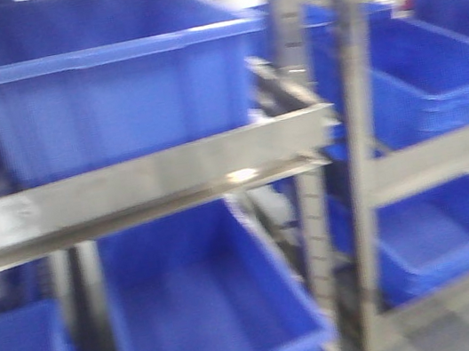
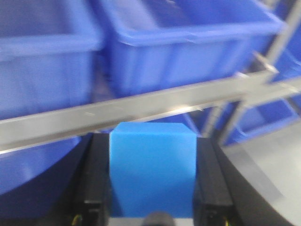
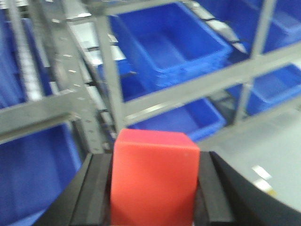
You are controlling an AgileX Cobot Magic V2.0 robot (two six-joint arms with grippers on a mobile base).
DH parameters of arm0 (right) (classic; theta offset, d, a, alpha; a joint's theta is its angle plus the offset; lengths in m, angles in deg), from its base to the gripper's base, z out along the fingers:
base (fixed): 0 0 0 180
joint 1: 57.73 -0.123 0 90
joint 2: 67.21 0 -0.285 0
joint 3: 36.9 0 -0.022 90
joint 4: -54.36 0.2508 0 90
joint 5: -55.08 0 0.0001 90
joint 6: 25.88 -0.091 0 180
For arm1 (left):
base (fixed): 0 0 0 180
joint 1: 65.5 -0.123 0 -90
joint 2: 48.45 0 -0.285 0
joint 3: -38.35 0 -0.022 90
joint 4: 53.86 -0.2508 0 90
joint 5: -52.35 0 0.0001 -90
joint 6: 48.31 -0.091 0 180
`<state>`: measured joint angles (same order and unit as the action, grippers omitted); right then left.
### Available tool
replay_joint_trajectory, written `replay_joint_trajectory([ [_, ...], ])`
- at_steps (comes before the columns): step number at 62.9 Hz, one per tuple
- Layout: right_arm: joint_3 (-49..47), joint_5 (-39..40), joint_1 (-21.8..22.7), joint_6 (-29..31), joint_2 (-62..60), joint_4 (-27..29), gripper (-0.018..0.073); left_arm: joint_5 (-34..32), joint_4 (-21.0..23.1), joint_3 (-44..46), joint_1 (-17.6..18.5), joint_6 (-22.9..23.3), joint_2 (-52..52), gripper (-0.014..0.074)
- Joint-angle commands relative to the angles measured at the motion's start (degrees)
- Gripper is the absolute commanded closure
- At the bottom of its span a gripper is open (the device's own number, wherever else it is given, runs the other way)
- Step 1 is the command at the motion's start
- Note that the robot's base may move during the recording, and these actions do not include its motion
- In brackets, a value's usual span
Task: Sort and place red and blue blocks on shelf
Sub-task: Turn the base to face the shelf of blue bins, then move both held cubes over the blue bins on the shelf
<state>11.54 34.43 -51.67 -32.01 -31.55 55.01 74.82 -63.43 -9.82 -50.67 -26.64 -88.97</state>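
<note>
Steel racking fills the background: shelf (image 1: 129, 189) in two bays side by side in the front view, loaded with blue tubs (image 1: 103, 89). At least six tubs can be counted there, some cut by the frame edge; all views are blurred. Blocks: 2, one per hand, neither on the shelf. Blue block (image 2: 153, 176): 1, clamped upright in the left hand (image 2: 153, 143), with black fingers (image 2: 96, 179) pressed against its two side faces. It sits below the shelf's rail (image 2: 141, 110) in the wrist view; contact with the rail cannot be judged. Two tubs stand on the level behind that rail. Red block (image 3: 154, 186): 1, gripped the same way by the right hand (image 3: 155, 157), two fingers flat on its sides, facing a rack upright with about three tubs beyond. Grey floor (image 3: 268, 150) at lower right.
</note>
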Motion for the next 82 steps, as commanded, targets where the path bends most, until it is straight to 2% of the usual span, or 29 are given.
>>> replay_joint_trajectory([
  [1,-1.60,5.20,0.49,0.43,0.09,-0.66,0.0505,-4.78,-0.42,1.71,-0.19,0.44,0.04,0.0463],
  [82,-1.60,5.20,0.49,0.43,0.09,-0.66,0.0505,-4.78,-0.42,1.71,-0.19,0.44,0.04,0.0463],
])
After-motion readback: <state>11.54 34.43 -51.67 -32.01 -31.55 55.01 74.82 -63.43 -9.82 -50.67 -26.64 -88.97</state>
